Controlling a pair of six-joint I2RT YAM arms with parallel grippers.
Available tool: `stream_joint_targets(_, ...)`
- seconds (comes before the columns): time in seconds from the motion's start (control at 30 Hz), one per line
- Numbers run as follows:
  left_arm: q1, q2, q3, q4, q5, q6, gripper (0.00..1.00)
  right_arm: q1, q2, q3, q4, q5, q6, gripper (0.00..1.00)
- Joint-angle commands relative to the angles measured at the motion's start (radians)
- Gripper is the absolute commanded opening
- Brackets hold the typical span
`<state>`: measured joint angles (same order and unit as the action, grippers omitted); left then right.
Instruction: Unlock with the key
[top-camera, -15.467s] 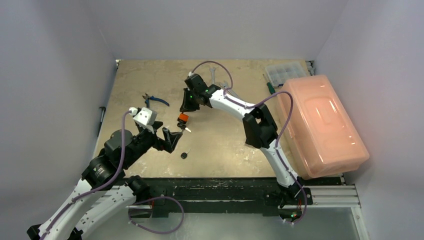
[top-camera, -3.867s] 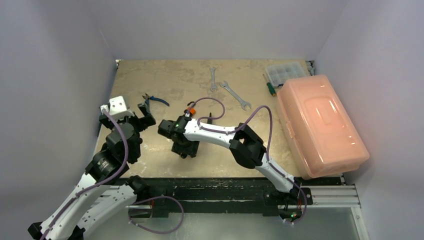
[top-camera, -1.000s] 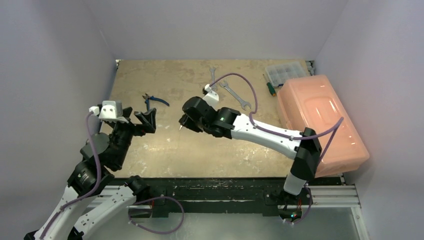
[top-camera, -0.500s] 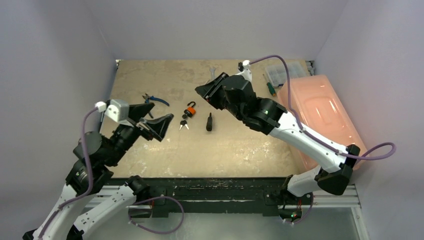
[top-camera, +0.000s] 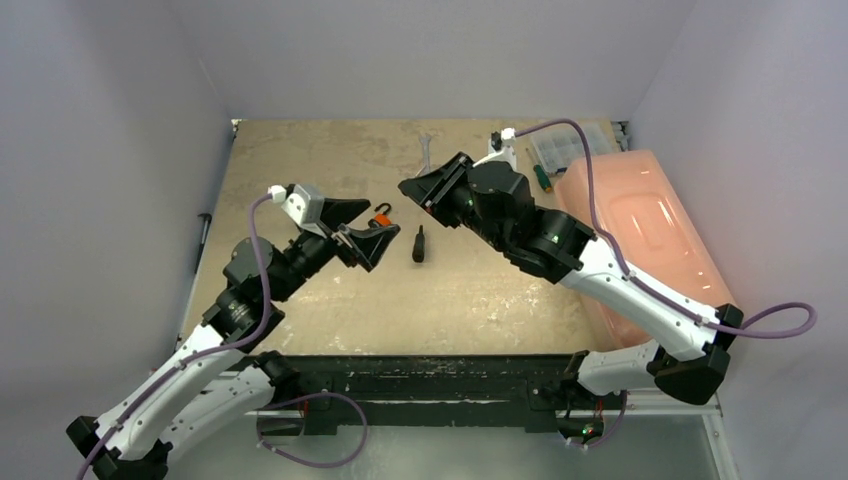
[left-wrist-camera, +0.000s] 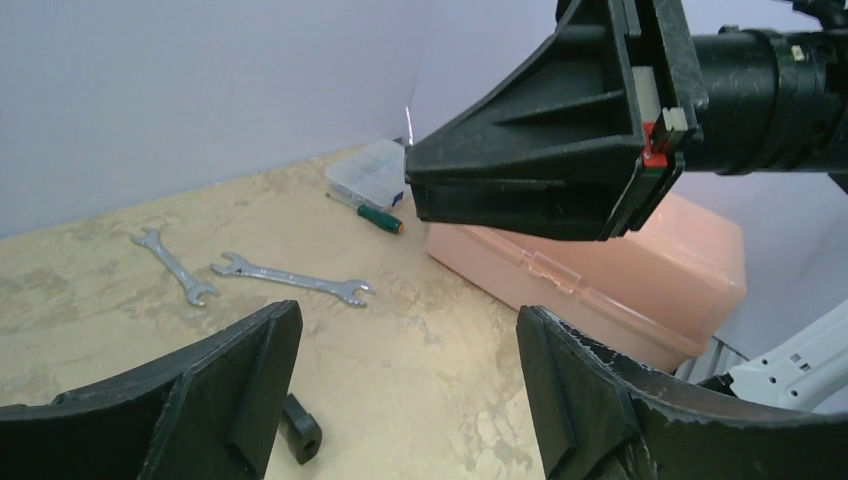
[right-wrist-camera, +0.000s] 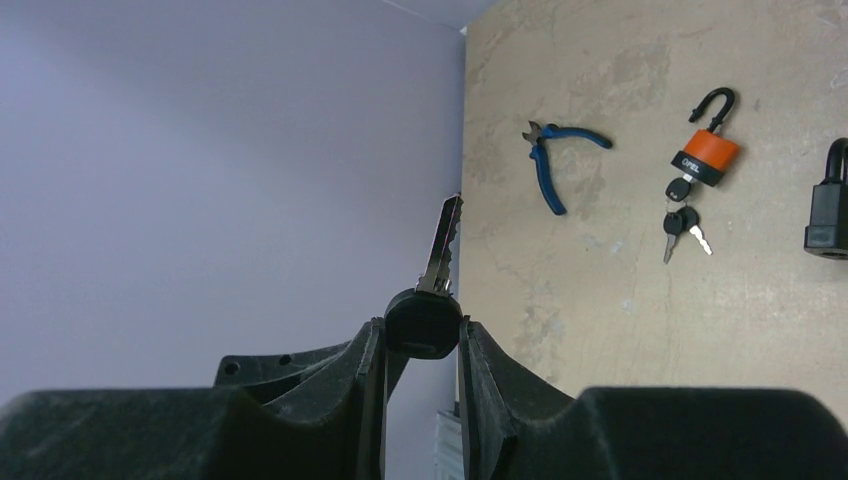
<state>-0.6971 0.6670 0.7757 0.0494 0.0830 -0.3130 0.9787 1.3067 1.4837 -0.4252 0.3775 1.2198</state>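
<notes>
My right gripper (right-wrist-camera: 422, 325) is shut on the black head of a key (right-wrist-camera: 440, 250), whose blade points up and away from the fingers. It hovers above the table (top-camera: 300, 160) in the top view (top-camera: 410, 188). An orange padlock (right-wrist-camera: 712, 155) lies with its shackle swung open and a small bunch of keys (right-wrist-camera: 682, 222) in its base. A black padlock (right-wrist-camera: 828, 205) lies to its right; it also shows in the top view (top-camera: 419, 243) and the left wrist view (left-wrist-camera: 300, 428). My left gripper (left-wrist-camera: 408, 318) is open and empty, hovering beside the orange padlock (top-camera: 381, 212).
Blue pliers (right-wrist-camera: 555, 165) lie left of the padlocks. Two wrenches (left-wrist-camera: 290, 280), a green screwdriver (left-wrist-camera: 366, 212) and a clear organiser box (left-wrist-camera: 375, 170) lie at the back. A large pink lidded box (top-camera: 650, 200) fills the right side.
My left gripper has swung right and forward to the orange padlock, covering its keys in the top view. My right gripper, holding the key, has risen high and moved sideways.
</notes>
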Motion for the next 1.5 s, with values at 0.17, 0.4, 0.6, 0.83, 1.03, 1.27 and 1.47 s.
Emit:
stream_joint_targets(0.17, -0.004, 0.054, -0.061, 0.354, 0.026, -0.041, 0.74, -0.006, -0.048, -0.015, 0.04, -0.014, -0.006, 0.03)
stream_joint_targets(0.4, -0.004, 0.106, -0.085, 0.462, 0.025, -0.038, 0.68, -0.006, -0.053, -0.01, 0.041, -0.025, -0.005, 0.03)
stream_joint_targets(0.6, -0.005, 0.158, -0.078, 0.511, 0.037, -0.033, 0.62, -0.006, -0.058, -0.007, 0.042, -0.037, -0.002, 0.03)
stream_joint_targets(0.83, -0.004, 0.194, -0.075, 0.559, 0.016, -0.041, 0.54, -0.006, -0.059, -0.003, 0.041, -0.054, -0.003, 0.03)
stream_joint_targets(1.03, -0.005, 0.223, -0.078, 0.587, 0.006, -0.048, 0.46, -0.006, -0.06, -0.007, 0.043, -0.066, 0.0, 0.03)
stream_joint_targets(1.27, -0.005, 0.248, -0.07, 0.604, -0.006, -0.048, 0.32, -0.006, -0.057, -0.006, 0.051, -0.083, 0.006, 0.03)
stream_joint_targets(1.47, -0.005, 0.267, -0.064, 0.62, -0.009, -0.064, 0.09, -0.006, -0.052, -0.021, 0.061, -0.097, 0.015, 0.03)
